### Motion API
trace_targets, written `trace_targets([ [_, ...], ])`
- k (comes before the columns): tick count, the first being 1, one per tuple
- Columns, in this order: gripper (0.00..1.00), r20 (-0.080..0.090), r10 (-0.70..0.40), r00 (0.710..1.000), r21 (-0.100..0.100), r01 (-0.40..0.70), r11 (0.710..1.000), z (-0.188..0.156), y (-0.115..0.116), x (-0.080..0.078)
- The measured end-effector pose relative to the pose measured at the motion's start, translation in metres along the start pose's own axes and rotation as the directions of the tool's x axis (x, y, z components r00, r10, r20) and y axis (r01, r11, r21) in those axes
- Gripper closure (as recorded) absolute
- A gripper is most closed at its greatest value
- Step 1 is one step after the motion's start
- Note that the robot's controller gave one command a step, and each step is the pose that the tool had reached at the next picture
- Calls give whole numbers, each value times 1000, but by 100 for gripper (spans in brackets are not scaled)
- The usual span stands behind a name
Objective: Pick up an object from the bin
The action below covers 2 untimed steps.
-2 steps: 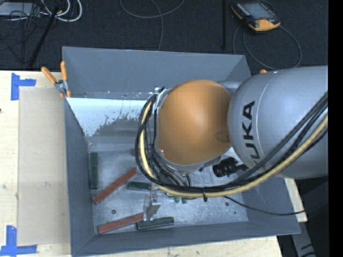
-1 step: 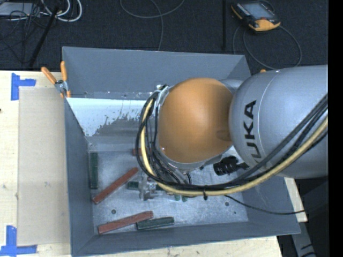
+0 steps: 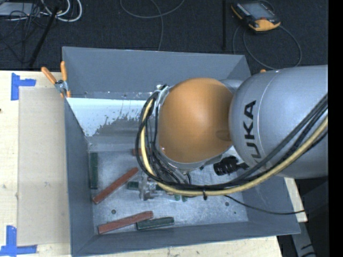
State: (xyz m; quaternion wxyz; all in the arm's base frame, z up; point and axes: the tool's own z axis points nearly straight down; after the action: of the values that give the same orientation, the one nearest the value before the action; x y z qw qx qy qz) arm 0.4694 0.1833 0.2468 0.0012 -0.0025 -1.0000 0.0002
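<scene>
front pair: red-brown bar (image 3: 125, 222) and dark green bar (image 3: 155, 224) lie end to end on the floor near the front wall, well clear of the tool. No risk unless the arm sweeps forward.
gripper (image 3: 147, 190): low over mid-floor, tucked under the wrist. Can't tell how far open it is, nor whether anything is in it.
likely target: small dark green piece (image 3: 132, 185) just beside the gripper on its left. My guess only; nothing seen gripped.
neighbour: slanted red-brown bar (image 3: 115, 185), upper end near that piece. Risk: closing catches both, or nudges the bar and the piece skates off.
grip risk: pieces look flat and thin on bare metal. The tool could scrape the floor, or pinch one end so it pivots out on lift.
left strip: dark green strip (image 3: 94, 170) by the left wall, apart from the rest. Not in play.
back bit: red-brown scrap (image 3: 136, 152) partly under the cables (image 3: 146, 138). Risk: the loops hang low and could drag it on retract.
orange cover (image 3: 193, 119): hides the floor behind the tool, so a miss would be hard to spot.
bin (image 3: 161, 74): sloped back wall is close to the wrist, so a tilted lift could brush it.
</scene>
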Motion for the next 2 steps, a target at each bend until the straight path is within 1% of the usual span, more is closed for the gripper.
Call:
trace_targets([
  [1,100,5,81,997,-2,-81,997,47,25,-15],
  [2,0,-1,132,991,0,-132,991,82,5,-40],
])
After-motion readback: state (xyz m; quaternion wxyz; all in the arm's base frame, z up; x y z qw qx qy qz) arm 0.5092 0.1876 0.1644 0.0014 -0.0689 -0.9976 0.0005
